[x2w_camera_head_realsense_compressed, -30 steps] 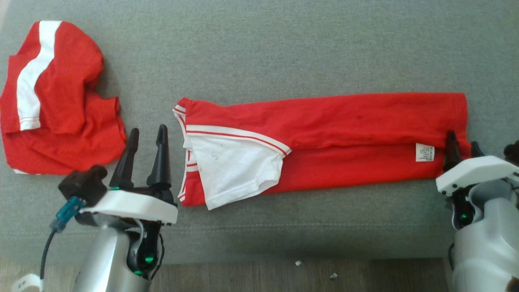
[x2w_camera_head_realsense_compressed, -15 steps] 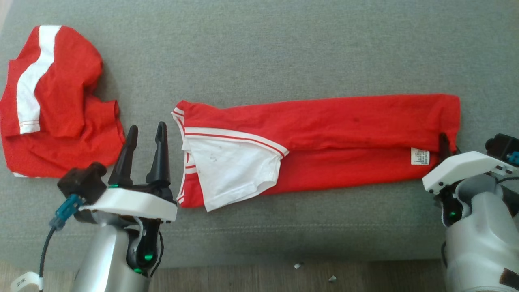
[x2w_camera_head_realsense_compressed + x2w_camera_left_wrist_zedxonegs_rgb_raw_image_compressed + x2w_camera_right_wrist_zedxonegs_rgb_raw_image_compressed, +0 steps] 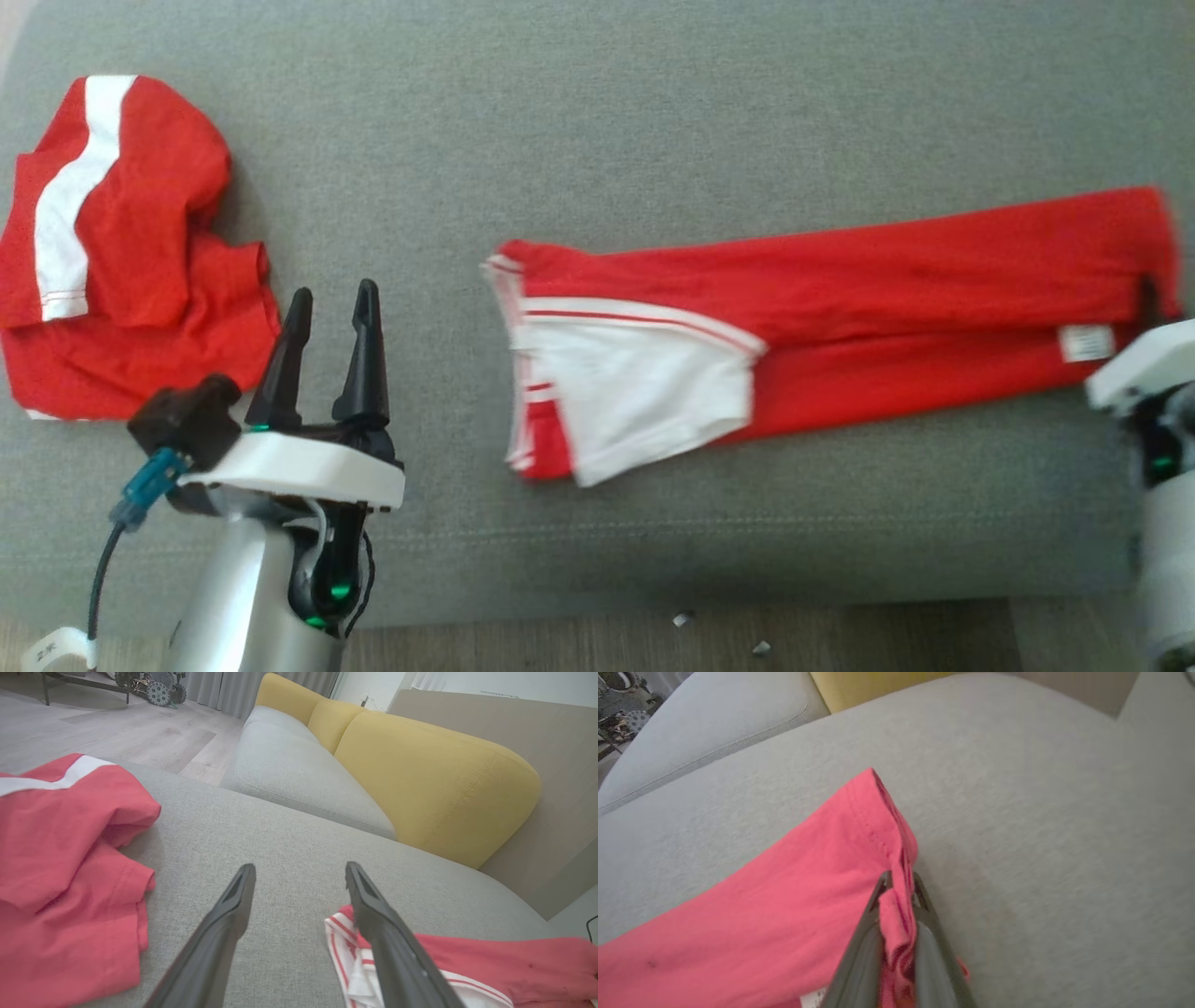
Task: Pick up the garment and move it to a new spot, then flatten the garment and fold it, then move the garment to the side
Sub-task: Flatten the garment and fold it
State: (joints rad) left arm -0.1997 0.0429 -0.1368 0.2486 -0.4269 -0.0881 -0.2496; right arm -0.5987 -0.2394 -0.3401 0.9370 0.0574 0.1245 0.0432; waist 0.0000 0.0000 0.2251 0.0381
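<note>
The garment is a red shirt with a white sleeve, folded into a long strip across the grey cushion. Its hem end sits at the far right, pinched between the fingers of my right gripper, which is shut on it. In the right wrist view the red hem bunches between the two dark fingers of my right gripper. My left gripper stands open to the left of the collar end, nothing between its fingers. In the left wrist view my left gripper points over bare cushion, with the garment by its right finger.
A second red and white garment lies crumpled at the cushion's left, close to my left gripper. The cushion's front edge and wood floor run along the bottom. Yellow back cushions stand beyond.
My right gripper has shut on the hem end and pulled the folded garment to the right. The left gripper has stayed open in place.
</note>
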